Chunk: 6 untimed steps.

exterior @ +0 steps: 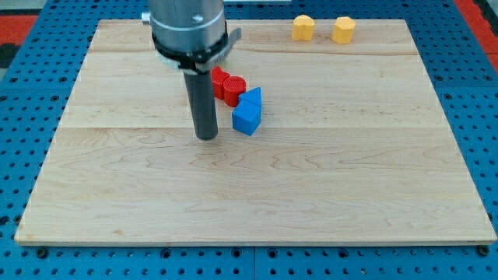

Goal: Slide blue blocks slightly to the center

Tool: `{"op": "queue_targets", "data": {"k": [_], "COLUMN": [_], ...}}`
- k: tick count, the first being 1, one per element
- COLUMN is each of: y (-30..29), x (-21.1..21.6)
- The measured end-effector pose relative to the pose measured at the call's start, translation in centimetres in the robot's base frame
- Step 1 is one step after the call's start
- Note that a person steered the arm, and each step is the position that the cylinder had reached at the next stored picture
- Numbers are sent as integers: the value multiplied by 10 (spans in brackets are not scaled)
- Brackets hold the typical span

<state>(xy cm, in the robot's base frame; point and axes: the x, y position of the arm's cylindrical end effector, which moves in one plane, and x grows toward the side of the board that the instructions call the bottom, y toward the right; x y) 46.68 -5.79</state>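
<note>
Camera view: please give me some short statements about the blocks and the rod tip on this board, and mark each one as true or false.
1. My tip stands to the view's left of the blue blocks. True.
2. The two yellow blocks lie near the view's bottom edge of the wooden board. False: they lie near the view's top edge, towards the right.
3. The red blocks lie just above and to the left of the blue blocks, close against them. True.
4. My tip presses against a yellow block. False: it is far from both, near the blue and red group.
5. There are three blue blocks. False: two can be made out, one partly behind the other.
</note>
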Motion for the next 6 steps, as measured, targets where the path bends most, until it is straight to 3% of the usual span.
{"op": "queue_targets", "data": {"k": [3,6], "y": [43,51], "x": [-69,-54]}}
